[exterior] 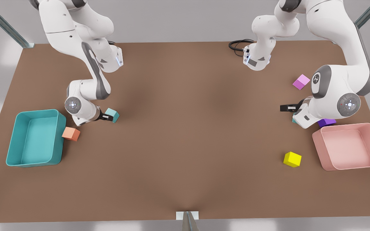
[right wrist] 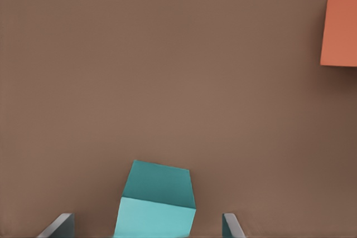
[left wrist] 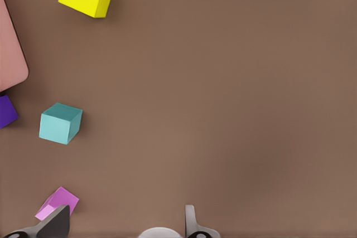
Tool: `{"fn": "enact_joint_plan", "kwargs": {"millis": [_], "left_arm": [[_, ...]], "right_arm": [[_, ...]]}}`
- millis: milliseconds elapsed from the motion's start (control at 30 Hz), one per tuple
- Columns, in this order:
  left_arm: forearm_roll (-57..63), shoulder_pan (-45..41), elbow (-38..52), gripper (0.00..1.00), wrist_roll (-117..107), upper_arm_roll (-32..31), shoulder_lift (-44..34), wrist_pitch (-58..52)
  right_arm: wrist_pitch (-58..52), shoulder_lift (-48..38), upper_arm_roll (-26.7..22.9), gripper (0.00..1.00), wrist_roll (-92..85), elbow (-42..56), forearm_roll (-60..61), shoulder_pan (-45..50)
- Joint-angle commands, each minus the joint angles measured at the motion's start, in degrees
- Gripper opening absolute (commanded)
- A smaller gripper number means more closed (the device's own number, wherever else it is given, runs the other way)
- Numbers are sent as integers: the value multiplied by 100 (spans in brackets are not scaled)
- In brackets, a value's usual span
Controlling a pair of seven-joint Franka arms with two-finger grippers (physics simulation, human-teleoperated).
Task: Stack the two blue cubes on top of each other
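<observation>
So the right gripper (exterior: 109, 117) sits wide open around one teal cube (exterior: 112, 115), near the orange cube (exterior: 71, 133) and teal bin (exterior: 36, 138). Left gripper (exterior: 287, 108) is spread wide too, empty, with the other teal cube (left wrist: 60, 123) beside it, purple cube (exterior: 326, 122) and pink bin (exterior: 350, 146) close by. Yellow cube (exterior: 292, 159) and pink cube (exterior: 301, 81) sit apart on the brown table (exterior: 191, 128).

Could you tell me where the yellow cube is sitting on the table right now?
The yellow cube sits alone on the table toward the front view's right, just left of the pink bin and well below the light purple cube.
</observation>
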Motion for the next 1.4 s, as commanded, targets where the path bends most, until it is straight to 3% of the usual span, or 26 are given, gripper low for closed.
{"fn": "enact_joint_plan", "kwargs": {"millis": [0,200,367,433,1167,1300,1367], "left_arm": [[4,8,2,100,57,0,-5,-5],[4,25,-7,100,57,0,13,-14],[4,34,-7,100,57,0,48,-14],[4,34,-7,100,57,0,39,-14],[4,34,-7,100,57,0,74,-120],[4,34,-7,100,57,0,83,-120],[13,69,-7,100,57,0,145,-102]], "right_arm": [[849,-70,30,99,1304,-232,81,-13],[929,-325,-444,99,231,-548,731,-22],[1825,-176,-339,99,328,-1120,740,57],[1764,-220,39,99,776,-1076,740,49],[1781,404,-5,97,372,-953,723,49],[1790,492,4,84,363,-891,723,49],[1746,501,4,69,372,-856,723,49]]}}
